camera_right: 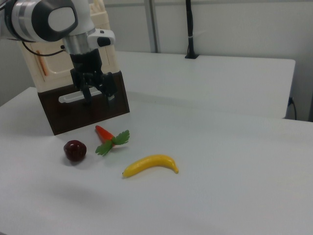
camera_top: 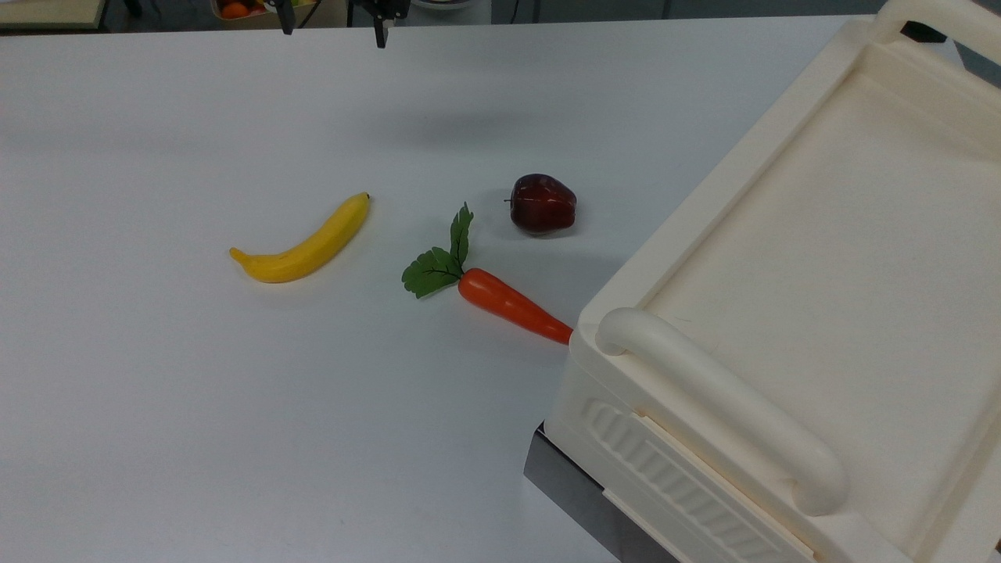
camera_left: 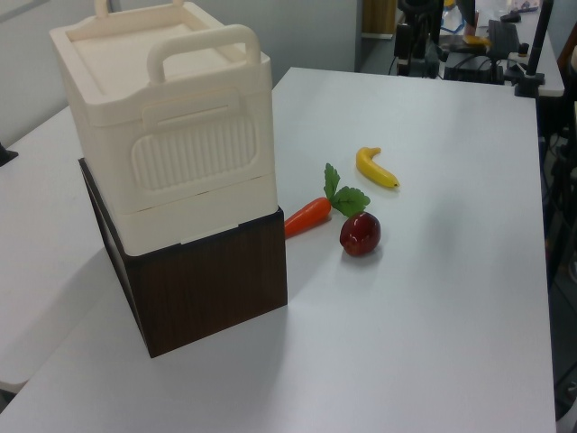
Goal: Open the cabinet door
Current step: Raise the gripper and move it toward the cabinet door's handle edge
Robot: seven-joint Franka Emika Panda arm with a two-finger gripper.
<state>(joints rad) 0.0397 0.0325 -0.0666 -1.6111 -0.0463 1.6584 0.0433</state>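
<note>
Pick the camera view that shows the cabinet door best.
The right view: the cabinet door faces it, with its white handle visible, partly behind the arm. The top view gives the cabinet's lid, the left view its ribbed end.

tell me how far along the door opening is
Nothing looks done: in the right view the cabinet door sits flush with its white handle untouched. In hand: the open, empty end effector hangs in front of the cabinet. Left: reach the handle, grip it, swing the door out.

The arm point(camera_right: 44, 19) hides part of the cabinet door point(camera_right: 46, 66).
</note>
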